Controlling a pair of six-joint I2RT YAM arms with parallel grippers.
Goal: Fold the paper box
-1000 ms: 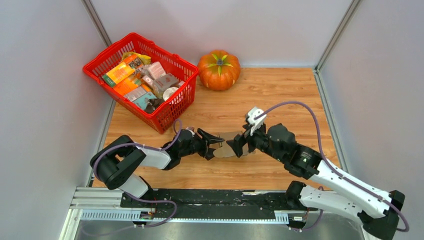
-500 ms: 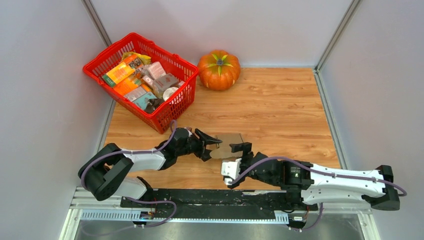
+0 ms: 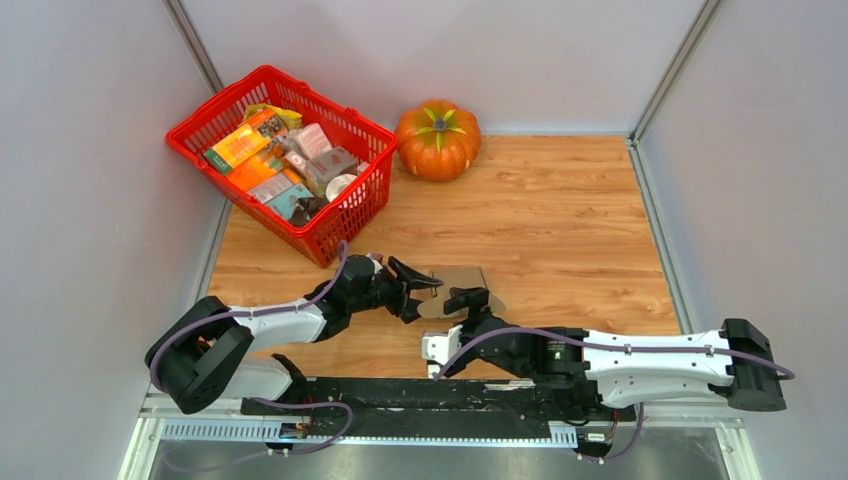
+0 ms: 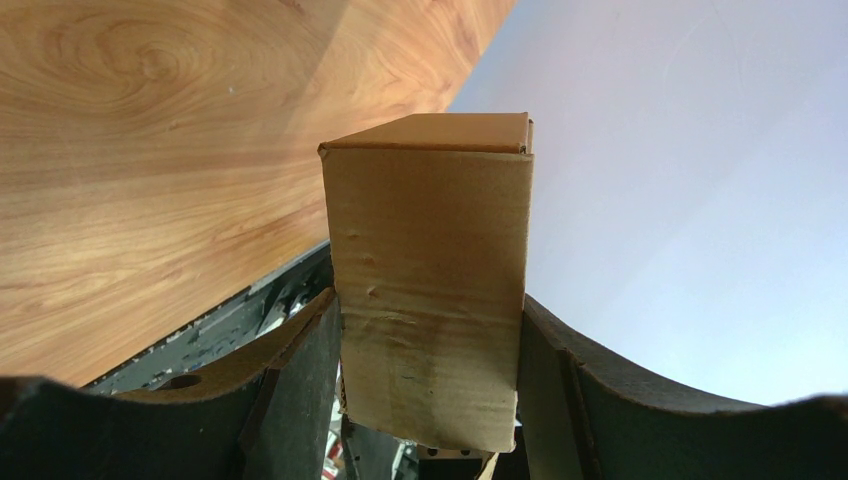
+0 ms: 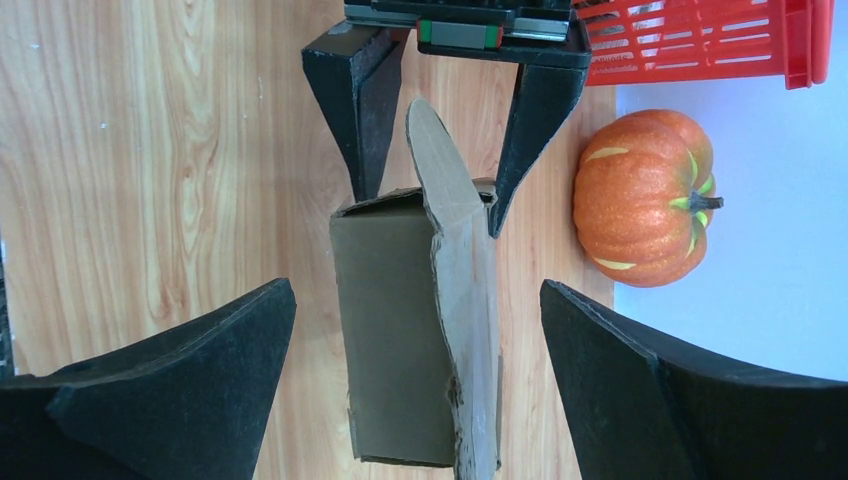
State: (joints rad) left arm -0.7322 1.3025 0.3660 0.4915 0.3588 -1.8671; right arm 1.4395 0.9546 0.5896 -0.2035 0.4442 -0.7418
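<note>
The paper box (image 3: pixel 460 278) is a small brown cardboard box with one flap standing loose along its side. My left gripper (image 3: pixel 422 288) is shut on its left end and holds it just above the table. In the left wrist view the box (image 4: pixel 430 270) sits tight between my fingers (image 4: pixel 300 390). My right gripper (image 3: pixel 470 300) reaches in from the near side and is wide open. In the right wrist view its fingers (image 5: pixel 200 380) stand apart on both sides of the box (image 5: pixel 390 330) without touching it. The loose flap (image 5: pixel 462 270) runs along the box's right edge.
A red basket (image 3: pixel 345 215) of colourful packages stands at the back left. An orange pumpkin (image 3: pixel 437 139) sits at the back centre and also shows in the right wrist view (image 5: pixel 640 195). Grey walls close in both sides of the wooden table (image 3: pixel 570 220).
My right arm has swung down to the near edge, and now reaches at the box from the front with its jaws open. The left gripper keeps hold.
</note>
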